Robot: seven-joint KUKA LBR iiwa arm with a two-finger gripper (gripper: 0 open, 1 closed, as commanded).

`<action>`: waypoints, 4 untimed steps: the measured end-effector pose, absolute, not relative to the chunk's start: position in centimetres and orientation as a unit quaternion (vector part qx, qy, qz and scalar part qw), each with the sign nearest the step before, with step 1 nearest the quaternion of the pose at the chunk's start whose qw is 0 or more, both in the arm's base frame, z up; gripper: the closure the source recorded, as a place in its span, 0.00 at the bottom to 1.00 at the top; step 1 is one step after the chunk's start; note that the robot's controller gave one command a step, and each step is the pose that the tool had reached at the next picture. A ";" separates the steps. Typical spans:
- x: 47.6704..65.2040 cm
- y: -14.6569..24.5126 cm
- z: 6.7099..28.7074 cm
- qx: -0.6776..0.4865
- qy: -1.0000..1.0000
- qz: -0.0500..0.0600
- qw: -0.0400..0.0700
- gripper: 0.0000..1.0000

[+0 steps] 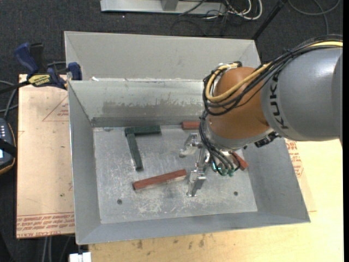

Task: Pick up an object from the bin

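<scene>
Reddish-brown flat bar [160, 180], long and narrow, is the piece nearest my tool. It lies flat on the floor of the grey metal bin [82, 162], a little front of centre, with its left end nearer the front wall and its right end angled up toward the back. Behind its left half, and apart from it, I see a dark green L-shaped piece [143, 130]: one leg runs along the foot of the back wall and the other points toward the front. Further right, a short red-brown block [191, 125] sits against the back wall. Right of that, the gripper [194, 183] hangs low over the floor, just beside the bar's right end. I cannot tell whether it touches the bar, nor whether it stands open or closed, and I see nothing held in it. Above it are the orange wrist cover [240, 102] with its looped cables, then the grey arm [311, 91] coming in from the right. A small red piece [240, 161] shows at the cover's lower edge, too hidden for me to identify.
</scene>
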State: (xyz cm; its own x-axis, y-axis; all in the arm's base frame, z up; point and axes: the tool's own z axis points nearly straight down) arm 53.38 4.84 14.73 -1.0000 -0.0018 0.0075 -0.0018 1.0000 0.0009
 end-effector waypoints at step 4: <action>57.3 6.8 7.8 0.185 -0.983 -0.001 -0.009 1.00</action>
State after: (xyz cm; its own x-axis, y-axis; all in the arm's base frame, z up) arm 57.28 6.85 7.84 -0.9311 -0.3644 -0.0171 -0.3645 0.9312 -0.0016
